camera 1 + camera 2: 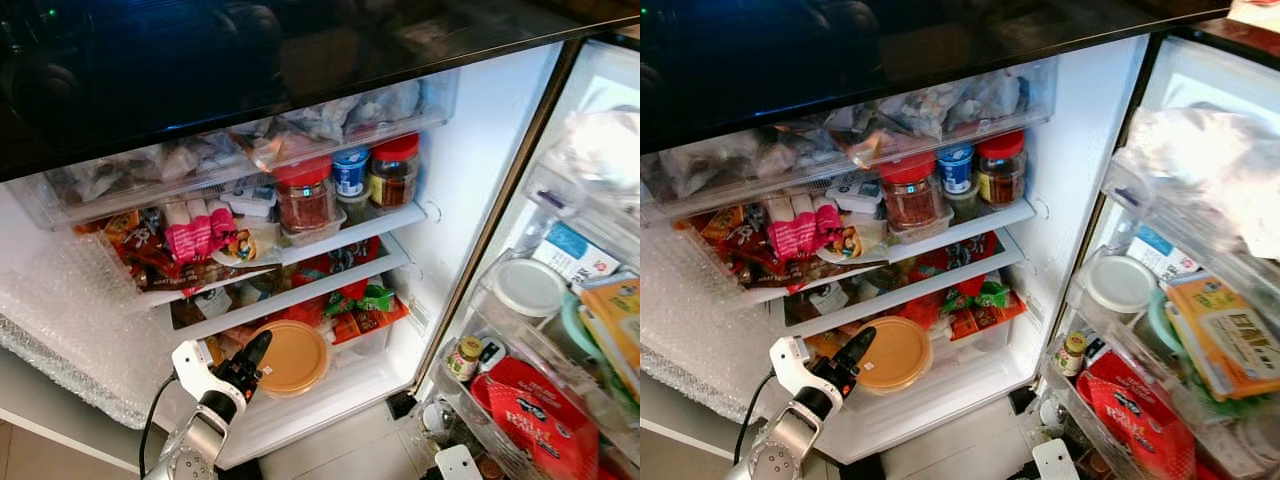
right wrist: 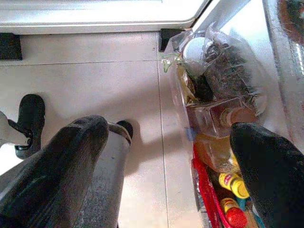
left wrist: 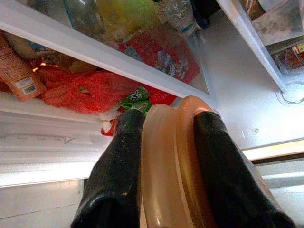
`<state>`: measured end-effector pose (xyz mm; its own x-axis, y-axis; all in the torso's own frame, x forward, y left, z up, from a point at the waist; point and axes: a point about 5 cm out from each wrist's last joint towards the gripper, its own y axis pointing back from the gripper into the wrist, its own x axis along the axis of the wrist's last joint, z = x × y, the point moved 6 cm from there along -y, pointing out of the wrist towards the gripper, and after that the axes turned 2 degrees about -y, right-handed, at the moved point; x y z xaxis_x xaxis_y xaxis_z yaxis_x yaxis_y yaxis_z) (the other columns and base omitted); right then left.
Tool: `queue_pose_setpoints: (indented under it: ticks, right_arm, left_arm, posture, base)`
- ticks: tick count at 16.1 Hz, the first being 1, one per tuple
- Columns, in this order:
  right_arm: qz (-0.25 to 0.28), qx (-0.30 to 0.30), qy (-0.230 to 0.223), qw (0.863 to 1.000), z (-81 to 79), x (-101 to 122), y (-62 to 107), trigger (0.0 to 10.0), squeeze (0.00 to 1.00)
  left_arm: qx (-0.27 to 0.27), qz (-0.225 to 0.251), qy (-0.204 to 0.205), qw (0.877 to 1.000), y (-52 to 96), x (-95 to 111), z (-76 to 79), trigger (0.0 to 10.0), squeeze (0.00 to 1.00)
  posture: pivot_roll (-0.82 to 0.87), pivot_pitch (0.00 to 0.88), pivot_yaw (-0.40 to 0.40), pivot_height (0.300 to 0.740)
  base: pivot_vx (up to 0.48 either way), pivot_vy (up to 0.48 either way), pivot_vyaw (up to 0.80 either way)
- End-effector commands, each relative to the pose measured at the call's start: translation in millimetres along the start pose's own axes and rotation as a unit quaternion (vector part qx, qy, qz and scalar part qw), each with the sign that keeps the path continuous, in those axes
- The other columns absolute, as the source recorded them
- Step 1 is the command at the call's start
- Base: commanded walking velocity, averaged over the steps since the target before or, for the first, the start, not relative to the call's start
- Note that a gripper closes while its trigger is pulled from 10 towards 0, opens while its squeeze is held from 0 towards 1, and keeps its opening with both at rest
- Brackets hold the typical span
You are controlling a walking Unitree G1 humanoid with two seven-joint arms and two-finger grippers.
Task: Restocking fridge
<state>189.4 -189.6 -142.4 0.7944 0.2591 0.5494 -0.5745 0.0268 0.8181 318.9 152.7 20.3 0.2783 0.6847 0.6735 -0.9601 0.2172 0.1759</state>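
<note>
A round tan container with a lid (image 1: 297, 358) is held tilted in front of the fridge's lower shelf (image 1: 330, 395), below red and green snack packets (image 1: 362, 298). My left gripper (image 1: 260, 347) reaches in from the lower left and is shut on the container's rim. In the left wrist view both black fingers (image 3: 118, 161) clamp the tan container (image 3: 166, 161) edge-on. My right gripper (image 2: 168, 126) hangs open above the tiled floor (image 2: 95, 80), beside the bottom of the open door's bins.
Two red-lidded jars (image 1: 305, 195) and a blue-lidded tub (image 1: 350, 172) stand on the upper shelf, with pink packets (image 1: 195, 235) to their left. Bubble wrap (image 1: 60, 310) lines the left side. The door bins on the right hold a white-lidded tub (image 1: 527, 288) and a red bag (image 1: 530, 410).
</note>
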Motion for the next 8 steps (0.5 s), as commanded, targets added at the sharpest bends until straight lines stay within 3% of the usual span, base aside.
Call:
queue_pose_setpoints:
  ticks: [1,4,8]
  right_arm:
    - [-0.002,0.004,-0.001,1.000,-2.8,-1.3,0.3,10.0,0.00]
    - [-0.003,0.005,0.002,1.000,-2.4,-1.9,0.4,10.0,0.00]
    - [0.001,0.010,0.002,1.000,-2.4,-2.4,1.1,10.0,0.00]
  left_arm:
    - [0.008,0.010,-0.001,1.000,0.0,3.7,-2.6,10.0,0.00]
    - [0.007,0.013,-0.001,1.000,-1.8,5.7,-1.1,10.0,0.00]
    - [0.011,0.017,-0.001,1.000,-3.8,7.4,-0.9,10.0,0.00]
  posture:
    - [-0.18,0.073,0.052,0.710]
    - [-0.18,0.071,0.052,0.675]
    - [-0.19,0.063,0.050,0.670]
  base:
    - [0.000,0.000,0.00]
    - [0.000,0.000,0.00]
    - [0.000,0.000,0.00]
